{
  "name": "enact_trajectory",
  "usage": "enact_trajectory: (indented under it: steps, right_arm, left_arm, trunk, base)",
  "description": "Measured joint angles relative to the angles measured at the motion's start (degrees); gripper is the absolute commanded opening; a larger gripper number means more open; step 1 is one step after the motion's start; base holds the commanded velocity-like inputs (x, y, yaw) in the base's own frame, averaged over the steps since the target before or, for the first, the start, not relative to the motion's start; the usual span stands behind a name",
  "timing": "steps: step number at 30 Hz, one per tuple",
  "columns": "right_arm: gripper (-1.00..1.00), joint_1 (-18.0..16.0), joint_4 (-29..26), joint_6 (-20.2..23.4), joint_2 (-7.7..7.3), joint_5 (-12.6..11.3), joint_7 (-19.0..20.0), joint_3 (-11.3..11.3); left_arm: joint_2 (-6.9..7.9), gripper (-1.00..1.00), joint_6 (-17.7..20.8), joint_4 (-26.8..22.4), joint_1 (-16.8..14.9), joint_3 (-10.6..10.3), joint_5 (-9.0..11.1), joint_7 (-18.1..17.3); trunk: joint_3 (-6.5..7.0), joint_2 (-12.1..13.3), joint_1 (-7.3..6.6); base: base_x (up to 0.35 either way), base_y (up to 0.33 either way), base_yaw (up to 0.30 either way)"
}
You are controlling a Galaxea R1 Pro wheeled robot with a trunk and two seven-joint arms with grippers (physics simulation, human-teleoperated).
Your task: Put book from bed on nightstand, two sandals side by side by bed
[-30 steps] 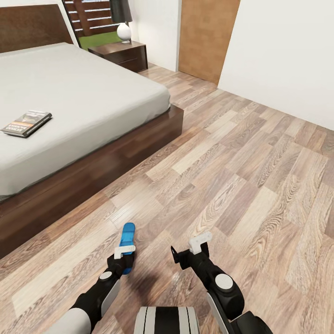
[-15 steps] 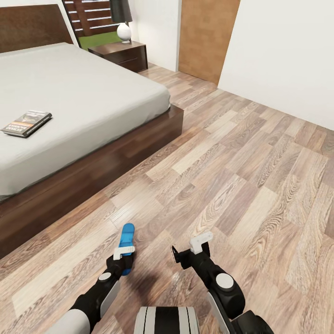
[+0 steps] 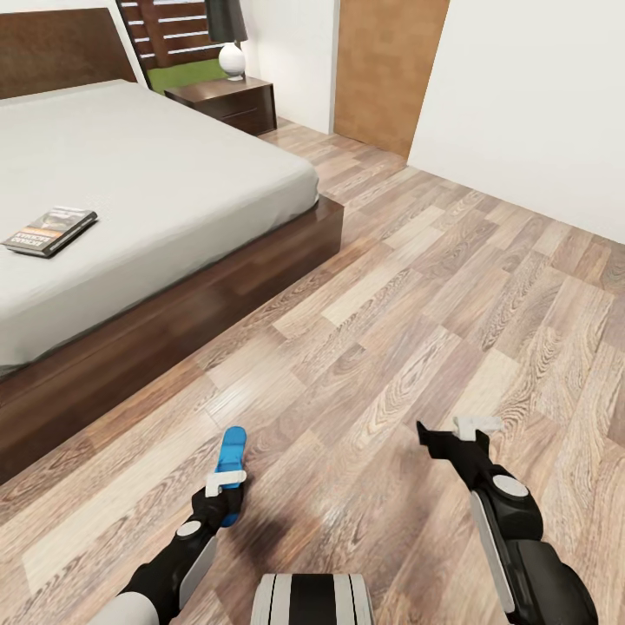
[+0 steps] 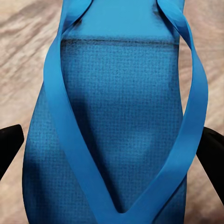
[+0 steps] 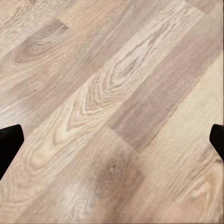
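Note:
One bright blue sandal [image 3: 231,455] hangs just above the wood floor near my base, with my left gripper [image 3: 224,493] shut on its toe half. Up close, the sandal [image 4: 116,107] shows its straps, and a black fingertip [image 4: 9,145] sits at each side of it. My right gripper [image 3: 451,431] is open over bare floor [image 5: 112,112], well to the right of the sandal. The book [image 3: 50,230] lies flat on the bed [image 3: 174,174], toward its left side. A dark nightstand [image 3: 227,100] stands beyond the bed's far corner.
A lamp [image 3: 228,35] with a white base stands on the nightstand. A brown door [image 3: 386,69] is set in the white wall at the back right. Wood-plank floor [image 3: 417,286] stretches from the bed's side to the wall.
My right arm has swung out to the right, away from the sandal. The left gripper and the sandal have shifted slightly towards my base.

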Motion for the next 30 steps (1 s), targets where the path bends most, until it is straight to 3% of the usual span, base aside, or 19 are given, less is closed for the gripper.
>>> enact_trajectory:
  steps: [13,30]
  right_arm:
    - [1.0,-0.2,0.1,0.1,0.01,-0.1,0.1,-1.4]
    - [1.0,-0.2,0.1,-0.1,0.24,-0.1,0.1,-0.7]
  left_arm:
    - [0.01,-1.0,-1.5,-0.3,0.0,0.1,0.0,0.4]
    - [-0.08,-1.0,-1.0,0.0,0.0,0.3,-0.2,0.5]
  trunk:
    - [0.0,0.0,0.0]
    - [3.76,0.2,-0.44]
  base:
    - [0.0,0.0,0.0]
    - [0.0,0.0,0.0]
